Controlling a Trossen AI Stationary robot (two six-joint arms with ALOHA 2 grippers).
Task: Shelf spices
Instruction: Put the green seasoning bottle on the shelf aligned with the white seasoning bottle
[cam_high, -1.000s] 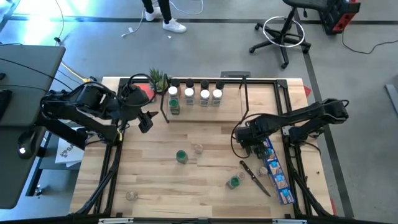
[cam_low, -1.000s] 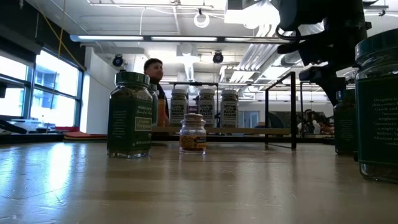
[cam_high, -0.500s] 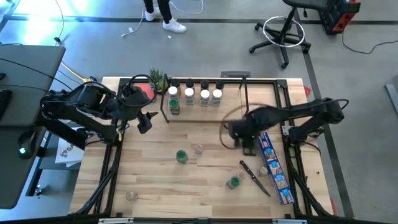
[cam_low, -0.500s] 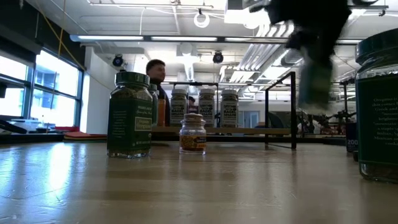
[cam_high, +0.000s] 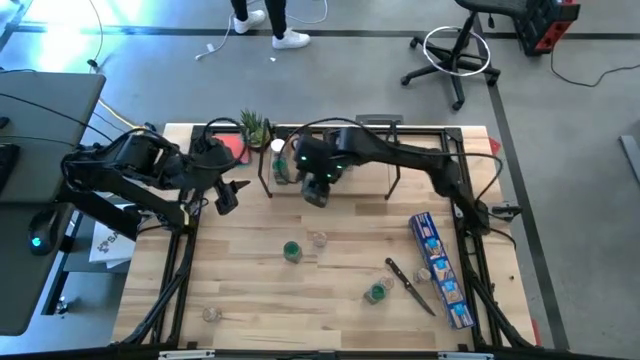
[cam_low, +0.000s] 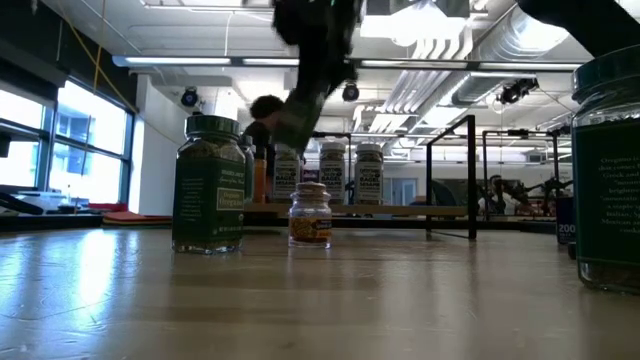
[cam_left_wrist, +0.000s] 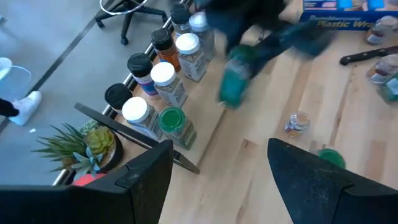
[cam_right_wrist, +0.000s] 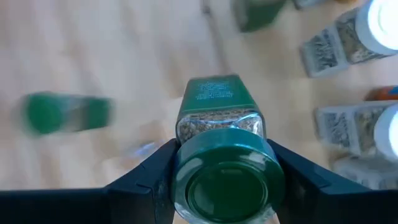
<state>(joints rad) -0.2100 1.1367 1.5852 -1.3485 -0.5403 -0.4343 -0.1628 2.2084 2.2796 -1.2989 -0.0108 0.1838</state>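
Observation:
My right gripper hangs in front of the shelf at the table's far middle, shut on a green-capped spice jar, which shows blurred in the left wrist view and the low view. Several spice jars with white, black and green caps stand on the shelf's boards. Loose jars stand on the table: two green-capped and three small clear ones. My left gripper waits open at the table's far left, its fingers around nothing. My right gripper pinches the jar at its green cap, one finger on each side. The fingers slant steeply down from above. The jar hangs below them, cap uppermost and body pointing down, lifted clear of table and shelf.
A long blue box and a black-handled knife lie at the table's right. A small plant stands left of the shelf. A black frame edges the table. A person stands on the floor beyond the far edge.
My right gripper has swept from beside the blue box toward the table's left and far edge and has risen, rolling as it went. It has carried the green-capped jar up off the table to the front of the shelf.

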